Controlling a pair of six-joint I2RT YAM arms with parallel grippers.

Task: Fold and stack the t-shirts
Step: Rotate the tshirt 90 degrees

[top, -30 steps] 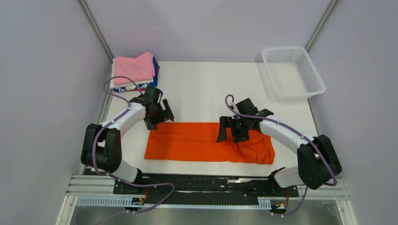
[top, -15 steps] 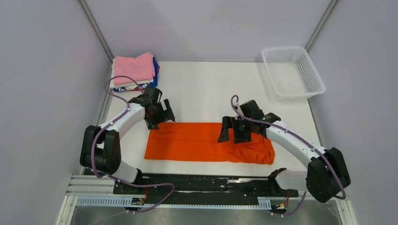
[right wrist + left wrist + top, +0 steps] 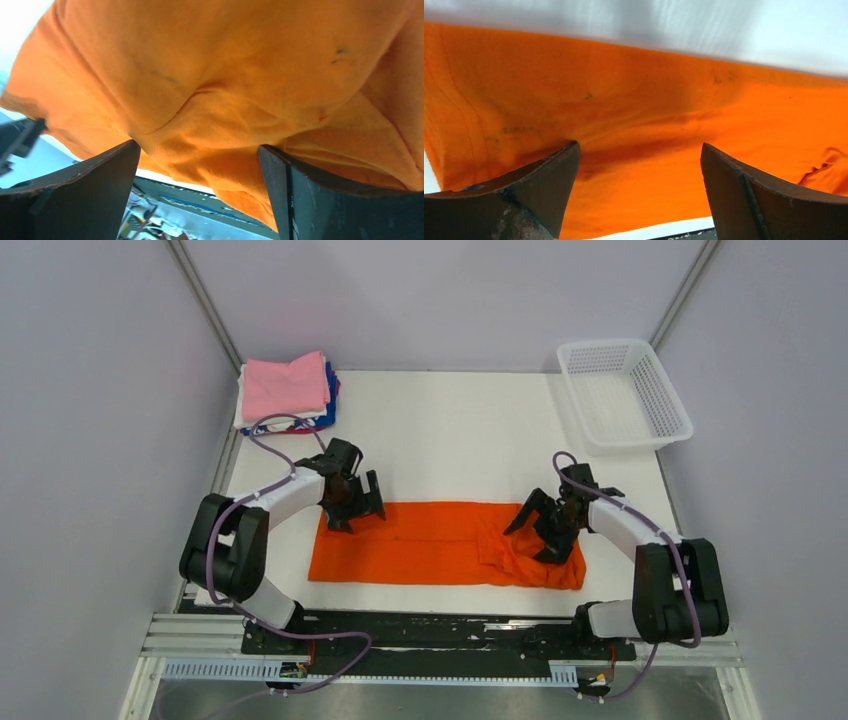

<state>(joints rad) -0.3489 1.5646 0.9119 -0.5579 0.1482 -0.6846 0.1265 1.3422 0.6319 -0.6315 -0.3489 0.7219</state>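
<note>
An orange t-shirt (image 3: 430, 545) lies folded into a long band at the near middle of the table, flat on the left and bunched at its right end. My left gripper (image 3: 358, 510) is open over the shirt's far left corner; the cloth (image 3: 649, 130) lies flat between its fingers (image 3: 534, 185). My right gripper (image 3: 540, 535) is open over the bunched right end; wrinkled cloth (image 3: 210, 115) fills its view between the fingers (image 3: 310, 195). A folded stack with a pink shirt (image 3: 286, 386) on top of white and blue ones (image 3: 331, 400) sits at the far left corner.
A white plastic mesh basket (image 3: 623, 395) stands at the far right corner. Grey walls close in left and right. The black rail (image 3: 440, 630) with the arm bases runs along the near edge.
Both grippers have come down onto the orange shirt. The left moved right and toward the near edge. The right swung right to the bunched end.
</note>
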